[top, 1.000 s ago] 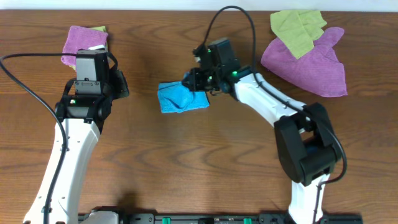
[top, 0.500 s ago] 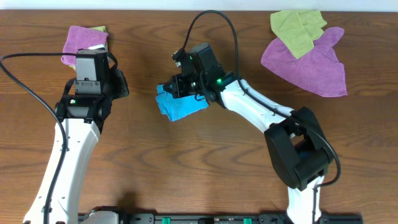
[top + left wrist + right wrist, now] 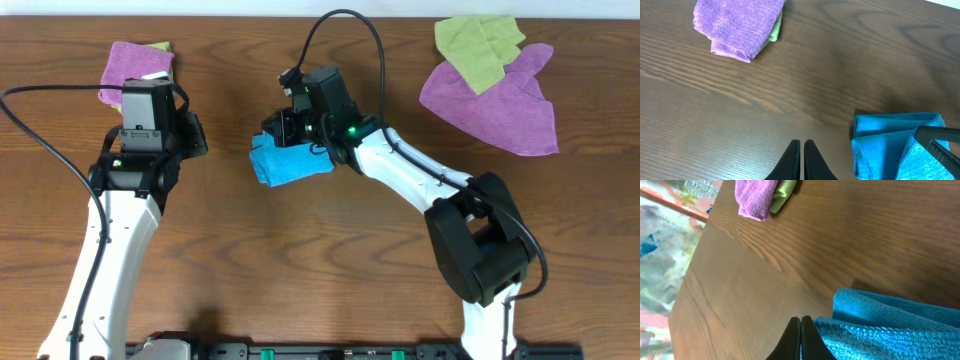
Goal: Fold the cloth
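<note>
The sky-blue cloth [image 3: 293, 166] lies bunched and partly folded at the table's middle; it also shows in the left wrist view [image 3: 880, 145] and in the right wrist view [image 3: 890, 327]. My right gripper [image 3: 279, 134] is over the cloth's upper left part, shut on a top layer's edge [image 3: 801, 325], which it holds slightly lifted. Its dark fingers show at the left wrist view's lower right [image 3: 940, 141]. My left gripper [image 3: 192, 136] is shut and empty [image 3: 801, 150], over bare wood to the left of the cloth. No white tag shows.
A folded purple cloth with a yellow-green one under it [image 3: 135, 66] lies at the far left, behind my left arm. A loose purple cloth [image 3: 495, 100] and a yellow-green cloth [image 3: 478, 40] lie at the far right. The table's left edge shows in the right wrist view [image 3: 690, 255].
My right gripper moved left across the cloth, dragging the top layer with it, then shifted slightly up. The cloth now sits more bunched to the left. The left arm has not moved.
</note>
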Available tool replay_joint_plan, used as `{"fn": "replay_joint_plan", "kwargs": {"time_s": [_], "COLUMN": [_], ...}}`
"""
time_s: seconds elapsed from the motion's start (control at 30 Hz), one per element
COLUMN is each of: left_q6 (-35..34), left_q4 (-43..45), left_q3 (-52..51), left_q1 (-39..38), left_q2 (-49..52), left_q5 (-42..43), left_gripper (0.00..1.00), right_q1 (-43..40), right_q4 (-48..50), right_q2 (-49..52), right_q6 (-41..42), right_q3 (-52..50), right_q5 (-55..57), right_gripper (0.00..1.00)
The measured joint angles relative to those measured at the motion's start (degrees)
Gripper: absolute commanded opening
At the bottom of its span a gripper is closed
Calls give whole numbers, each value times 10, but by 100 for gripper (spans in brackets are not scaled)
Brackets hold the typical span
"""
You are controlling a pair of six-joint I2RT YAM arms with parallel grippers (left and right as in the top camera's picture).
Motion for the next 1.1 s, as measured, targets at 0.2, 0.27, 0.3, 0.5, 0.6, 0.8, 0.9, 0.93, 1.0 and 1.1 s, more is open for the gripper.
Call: {"fn": "replay_joint_plan", "kwargs": {"time_s": [0.2, 0.27, 0.3, 0.5, 0.6, 0.8, 0.9, 0.93, 1.0, 1.1], "left_q6": [0, 0, 0, 2, 18, 88, 101, 102, 103, 105], "left_q4": [0, 1, 1, -21, -38, -13, -5, -2, 4, 11], "left_q3": [0, 0, 0, 0, -6, -83, -89, -89, -89, -89], "left_q1": [0, 0, 0, 0, 0, 0, 1, 1, 1, 1], "left_q2": [0, 0, 0, 0, 0, 4, 4, 4, 4, 4], "left_q5": [13, 16, 20, 42, 78, 170, 201, 213, 239, 260], "left_gripper": [6, 6, 6, 6, 20, 95, 96, 95, 95, 95], "right_q1": [4, 7, 7, -7, -42, -153, -163, -162, -157, -144], "right_q4": [13, 32, 42, 30, -52, -451, -577, -599, -652, -716], "right_q2": [1, 1, 1, 1, -1, -113, -234, -266, -338, -440], "right_q6": [10, 9, 12, 14, 1, -110, -147, -154, -166, -175], "right_q3": [0, 0, 0, 1, 3, 52, 82, 84, 86, 86], "right_q5": [7, 7, 7, -28, -47, 98, 225, 247, 289, 336], "right_gripper": [94, 99, 98, 94, 96, 99, 99, 99, 99, 99]}}
